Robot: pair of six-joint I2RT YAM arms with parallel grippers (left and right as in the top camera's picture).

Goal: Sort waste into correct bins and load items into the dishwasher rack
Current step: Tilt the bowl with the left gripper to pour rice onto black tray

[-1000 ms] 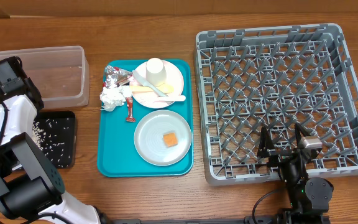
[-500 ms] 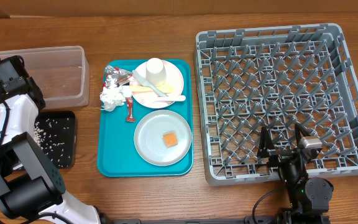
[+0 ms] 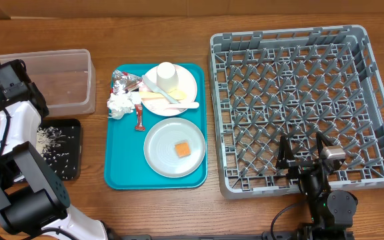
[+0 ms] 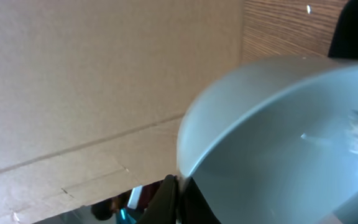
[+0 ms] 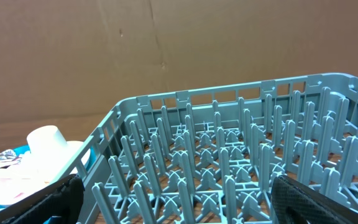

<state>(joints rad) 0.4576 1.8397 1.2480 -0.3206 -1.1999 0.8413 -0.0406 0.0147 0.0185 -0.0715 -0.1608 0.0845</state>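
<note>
1. Small white bowl [image 4: 278,143]: tipped on its side, with its rim pinched in the left gripper [image 4: 178,190], whose jaws are closed tight on it (only the dark fingertips show, low in the wrist view).
2. Loose white rice grains [image 3: 51,141] lie scattered on the black tray [image 3: 72,170], just beside the left arm. A blurred whitish clump sits inside the bowl.
3. The clear tub [image 3: 69,90] stands next to the same arm, just beyond the black tray.
4. The right gripper [image 5: 185,202] has its jaws spread wide and holds nothing. The dishwasher rack [image 5: 229,155] stands directly ahead of it.
5. Left of that gripper, past the rack, the teal tray [image 3: 122,177] carries:
   - the pinkish plate [image 3: 189,81], with the upturned cup [image 3: 167,75] and the utensils [image 3: 172,100] on it
   - the grey-white plate [image 3: 159,157], with the orange cube [image 3: 182,149] on it
   - the napkin [image 3: 119,105], the foil wrapper [image 3: 125,82] and the red sachet [image 3: 139,119]
</note>
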